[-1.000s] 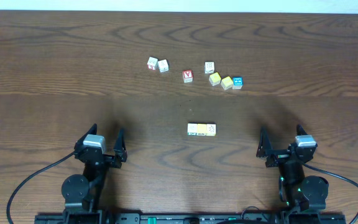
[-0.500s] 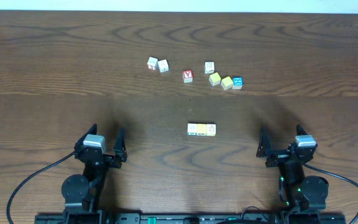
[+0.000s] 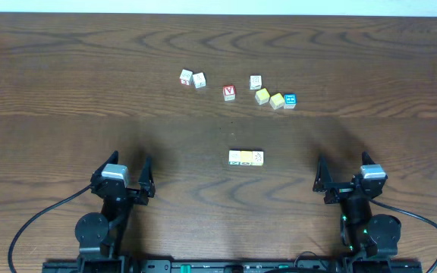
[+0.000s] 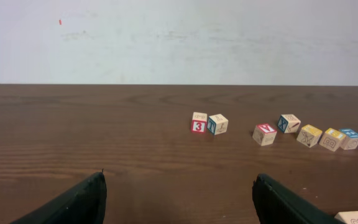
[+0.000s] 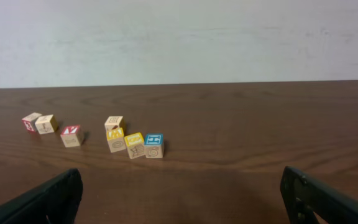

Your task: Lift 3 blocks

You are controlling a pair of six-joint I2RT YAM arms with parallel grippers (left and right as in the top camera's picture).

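Note:
Three small wooden blocks (image 3: 246, 158) lie touching in a short row at the middle of the table, tops greenish, yellow and pale. Only their corner shows at the bottom right of the left wrist view (image 4: 355, 217); the right wrist view does not show them. My left gripper (image 3: 131, 161) rests near the front edge, left of the row, open and empty (image 4: 179, 186). My right gripper (image 3: 344, 161) sits to the row's right, also near the front, with its jaws wide apart around bare wood (image 5: 182, 183). Neither touches a block.
Loose blocks lie farther back: a touching pair (image 3: 193, 78), a red-faced lettered cube (image 3: 229, 92), a pale cube (image 3: 256, 81), two yellow-topped cubes (image 3: 269, 98) and a blue-topped cube (image 3: 290, 100). A pale wall stands behind the wooden table (image 3: 67, 91).

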